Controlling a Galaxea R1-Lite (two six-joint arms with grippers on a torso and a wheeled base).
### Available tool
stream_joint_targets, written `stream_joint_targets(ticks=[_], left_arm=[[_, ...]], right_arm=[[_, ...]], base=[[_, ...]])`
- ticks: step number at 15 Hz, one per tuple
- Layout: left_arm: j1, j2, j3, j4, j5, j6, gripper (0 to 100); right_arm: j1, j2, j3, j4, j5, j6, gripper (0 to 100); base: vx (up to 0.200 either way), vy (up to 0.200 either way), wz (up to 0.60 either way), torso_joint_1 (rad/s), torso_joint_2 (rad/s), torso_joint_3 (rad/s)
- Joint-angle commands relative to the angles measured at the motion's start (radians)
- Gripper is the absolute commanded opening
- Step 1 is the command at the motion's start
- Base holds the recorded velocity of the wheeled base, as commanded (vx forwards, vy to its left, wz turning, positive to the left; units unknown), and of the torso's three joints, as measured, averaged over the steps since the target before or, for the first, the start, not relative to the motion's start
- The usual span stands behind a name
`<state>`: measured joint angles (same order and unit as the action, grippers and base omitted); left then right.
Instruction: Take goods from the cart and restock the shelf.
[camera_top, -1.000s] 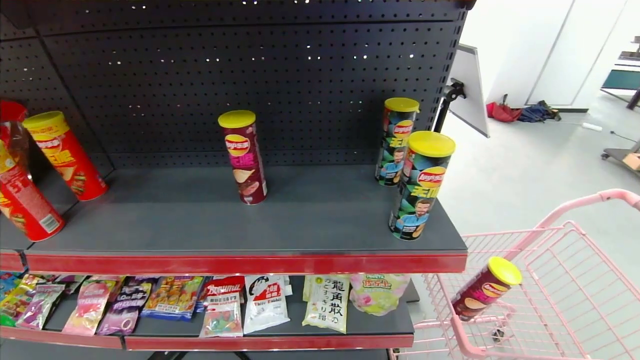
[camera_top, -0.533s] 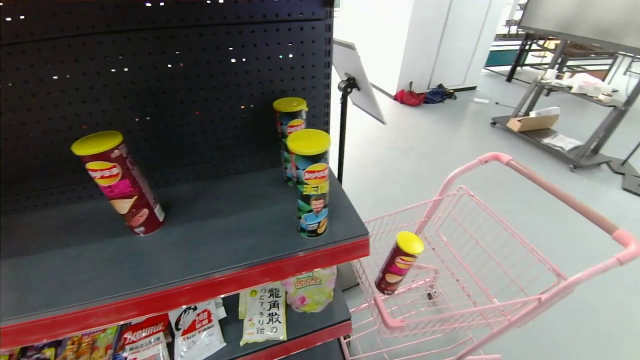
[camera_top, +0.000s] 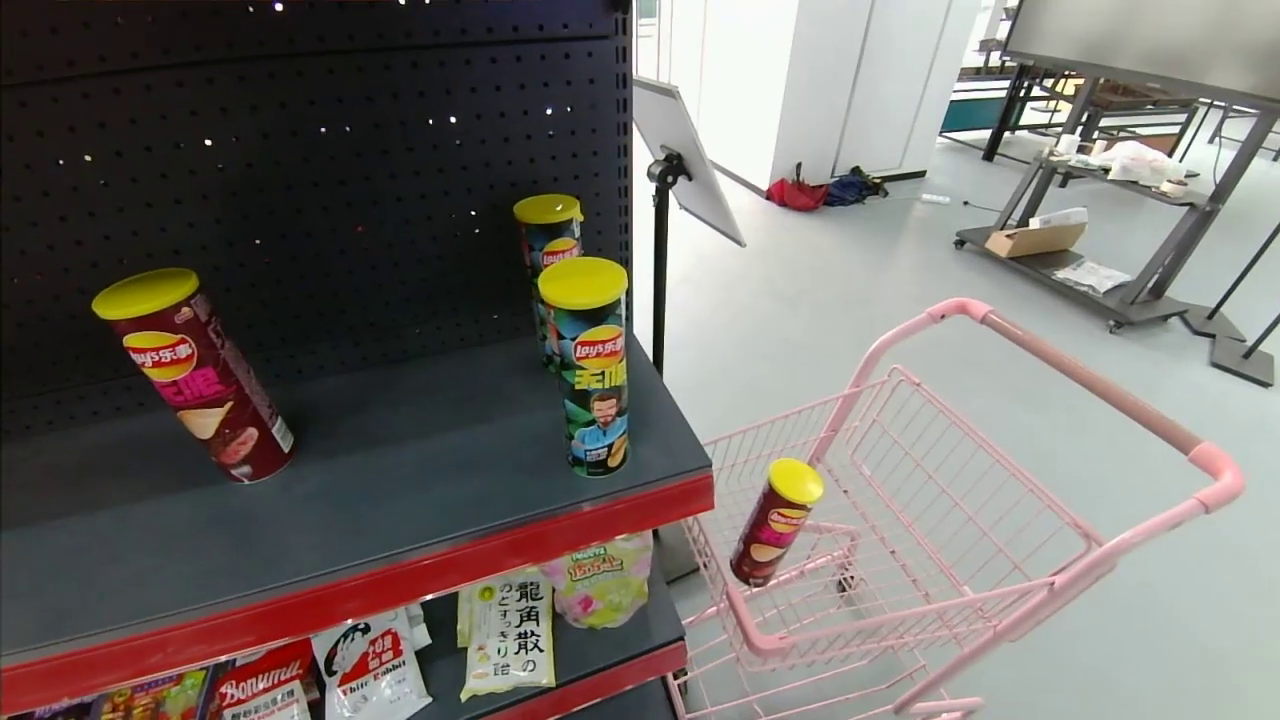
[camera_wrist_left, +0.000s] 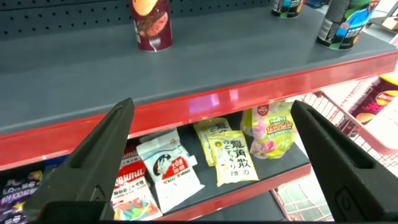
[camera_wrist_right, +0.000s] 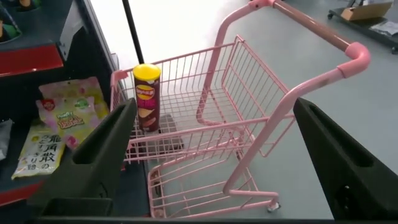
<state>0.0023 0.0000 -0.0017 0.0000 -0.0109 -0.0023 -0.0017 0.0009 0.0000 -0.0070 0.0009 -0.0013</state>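
L gripper (camera_wrist_left: 211, 104): fingers wide apart, nothing held, facing the red front edge of the shelf (camera_top: 400, 575); R gripper (camera_wrist_right: 214, 102): fingers likewise spread, empty, hanging above the pink cart (camera_wrist_right: 292, 106); target item: maroon chip can (camera_top: 775, 520) in the cart basket, at the corner next to the shelf end, just beside the wire wall; contact w/ the wall cannot be told. Handling (est.): light; thin-walled tube, stiff lengthwise but prone to denting under a hard squeeze; glossy wrap likely slippery; contents brittle, so avoid knocks; take hold across the dia. at mid-body, below the yellow lid; the lid is prob. a press-fit cap, not a hold point. Orientation: long axis near vertical, lid up, base on the basket floor; the head view shows a slight lean, lid end toward the basket interior; the R wrist view shows the same can (camera_wrist_right: 147, 96) almost upright, so approx. top-side or lateral approach w/ jaws horizontal seems suitable. Beyond: a blue-green can (camera_top: 595, 365) upright at the upper deck's front corner nearest the cart; a second one (camera_top: 548, 240) behind it by the pegboard; a matching maroon can (camera_top: 195, 375) upright further along, w/ bare deck between; snack bags (camera_top: 505, 635) on the deck below.
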Motion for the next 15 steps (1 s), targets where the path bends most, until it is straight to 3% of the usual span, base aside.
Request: stream_joint_targets(ticks=[1,15], left_arm=[[0.001,0.002,0.0,0.0,0.002,-0.001,100],[0.001,0.002,0.0,0.0,0.0,-0.001,100]], right_arm=[[0.0,0.001,0.0,-0.001,0.001,0.0,100],[0.0,0.001,0.0,-0.001,-0.001,0.001,100]], base=[[0.0,0.0,0.0,-0.144,0.32,0.183],[0.0,0.0,0.0,-0.145,0.36,0.217]])
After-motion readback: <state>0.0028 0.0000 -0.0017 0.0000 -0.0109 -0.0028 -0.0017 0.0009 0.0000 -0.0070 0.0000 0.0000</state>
